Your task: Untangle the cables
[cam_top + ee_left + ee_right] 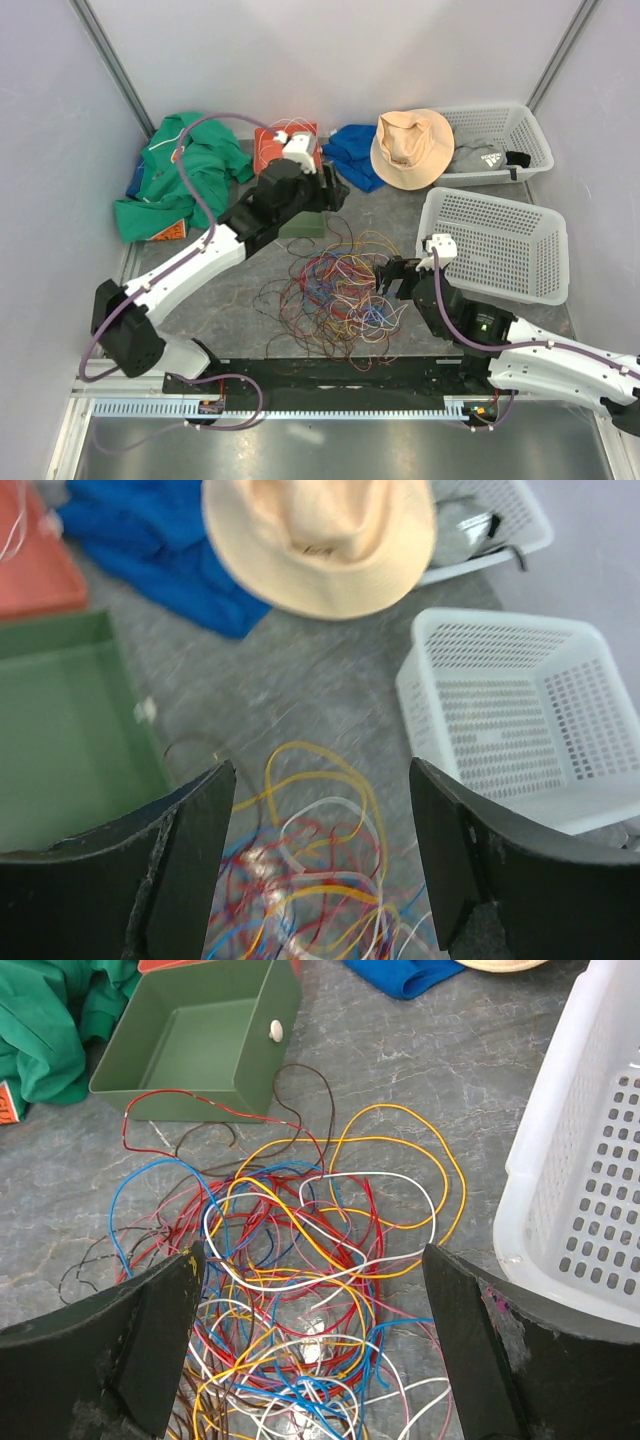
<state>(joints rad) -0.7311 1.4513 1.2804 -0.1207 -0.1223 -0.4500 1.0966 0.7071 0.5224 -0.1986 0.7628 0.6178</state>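
Fingers [110, 1350] of the right gripper [315, 1345] stand wide apart with nothing between them. This gripper is held well above the table at the right edge of the cables [300, 1270], facing left and far across them. The cables lie in one loose tangle on the grey table [400, 215], in the middle between the two arms. Red, yellow, orange, white and blue strands loop over each other, and a few thin dark ones trail out to the left. One yellow loop and one white loop reach toward the far right of the pile.

The left gripper [320, 860] is also spread and holds nothing. It hangs over the far edge of the tangle, with yellow, white and red strands on the table below it. In the top view it is above a green box [305, 225], which is open and sits just beyond the pile.

Right of the cables is a white basket [500, 250], near the right gripper. A second basket [495, 140] stands farther back. A tan hat [412, 147] rests against that one, with a blue cloth [352, 155] to its left. Farther left are a red box [270, 150] and a green garment [180, 175].
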